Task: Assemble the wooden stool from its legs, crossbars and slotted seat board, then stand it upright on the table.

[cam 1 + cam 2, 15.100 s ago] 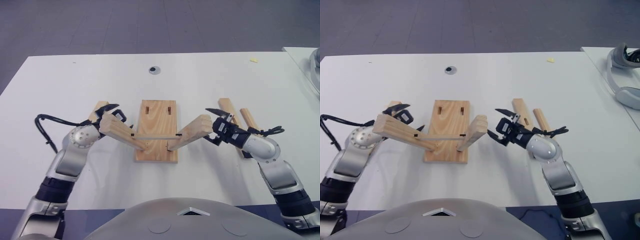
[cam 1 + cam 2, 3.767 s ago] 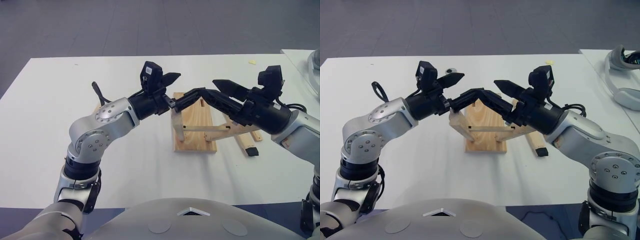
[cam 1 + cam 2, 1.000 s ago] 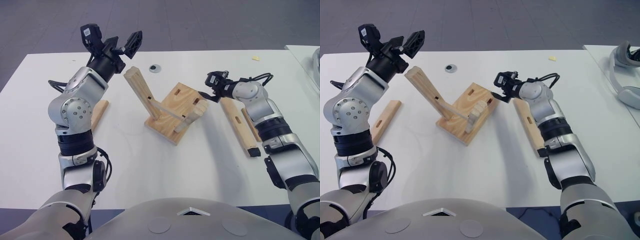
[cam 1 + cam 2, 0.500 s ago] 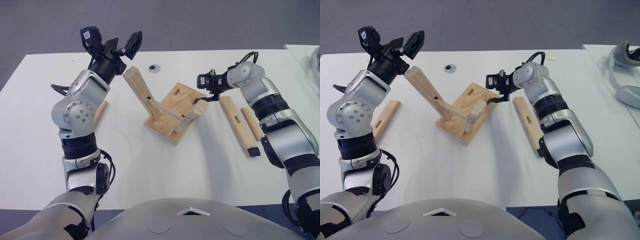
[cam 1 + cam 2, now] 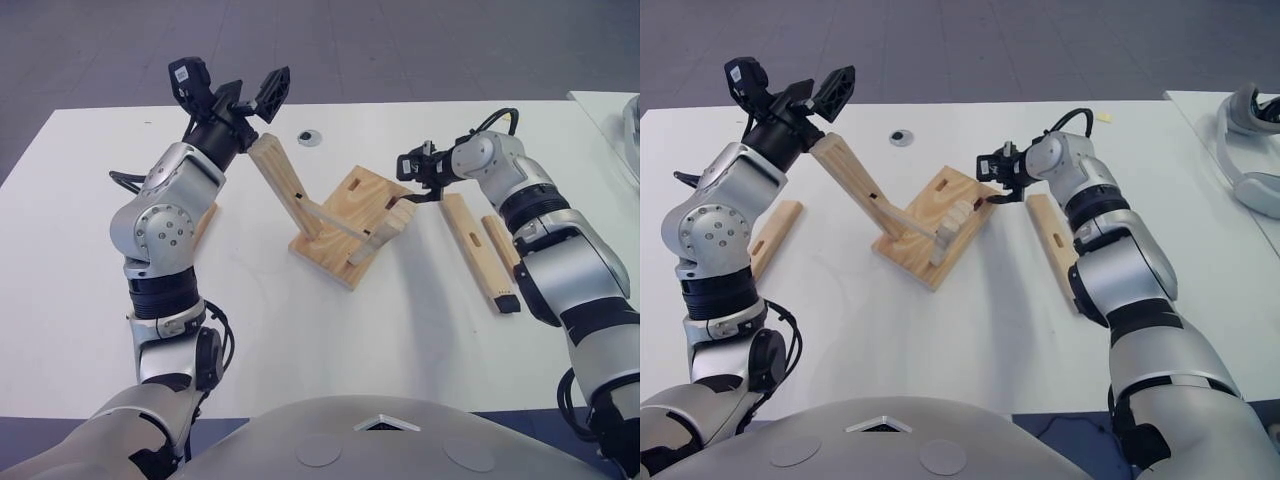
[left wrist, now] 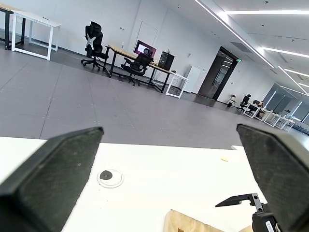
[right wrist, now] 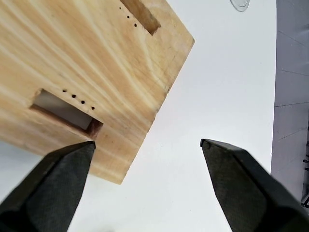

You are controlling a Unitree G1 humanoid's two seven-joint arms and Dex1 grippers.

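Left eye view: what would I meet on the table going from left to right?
Loose wooden leg → left tool → tilted seat board → right tool → long loose leg → short loose piece.

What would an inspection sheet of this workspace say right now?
Surface: white table with a round grommet.
Job's things: seat board carries a raised leg and a lower leg joined by a crossbar; one loose leg lies left, one loose leg and a loose crossbar right.
Clutter: yellow scrap near the far edge.
Grippers: left gripper open at the raised leg's top; right gripper open at the seat board's corner.
Cables: black cable loops at both arms.
Surroundings: grey floor; headset on a neighbouring table.
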